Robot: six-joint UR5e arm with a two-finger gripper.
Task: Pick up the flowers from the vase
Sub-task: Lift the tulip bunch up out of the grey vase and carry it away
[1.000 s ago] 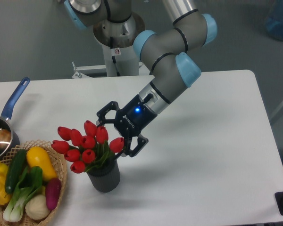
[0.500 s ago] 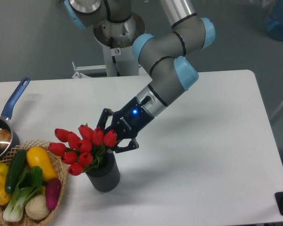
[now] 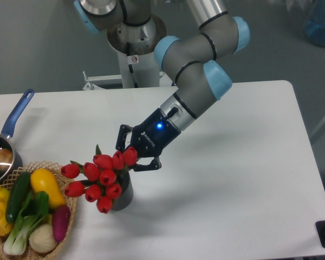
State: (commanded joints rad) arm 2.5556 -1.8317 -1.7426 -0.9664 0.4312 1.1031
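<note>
**Flowers tipped left, hand closed at their base**

Shifted since half a second ago: flowers (image 3: 102,177) lower and leaning further toward the front, with the lowest bud now down over the front of the vase (image 3: 122,196). Vase hidden more than before, only its right side and lower edge showing under the blooms. Hand (image 3: 135,158) barely moved.

Fingers drawn narrow around the base of the bunch, just above the vase mouth, right beside the topmost bud. Appears to grip the stems, though the contact itself hidden behind buds and leaves. Blue light lit on the wrist.

Bunch still at the vase, stems running down toward its mouth; whether any stem sits inside cannot be told. Red buds spread from the hand out toward the basket (image 3: 73,203), leftmost bud hanging above the basket's rim. One green leaf tip poking up behind the bunch.

Vase upright on the white tabletop (image 3: 233,179), near the front-left, just beside the basket.

Basket at the lower left corner, holding a yellow squash (image 3: 43,185), a courgette (image 3: 19,195), leafy greens, a pale onion and a purple vegetable. Saucepan (image 3: 0,154) with a blue handle at the left edge, well apart from the vase.
</note>
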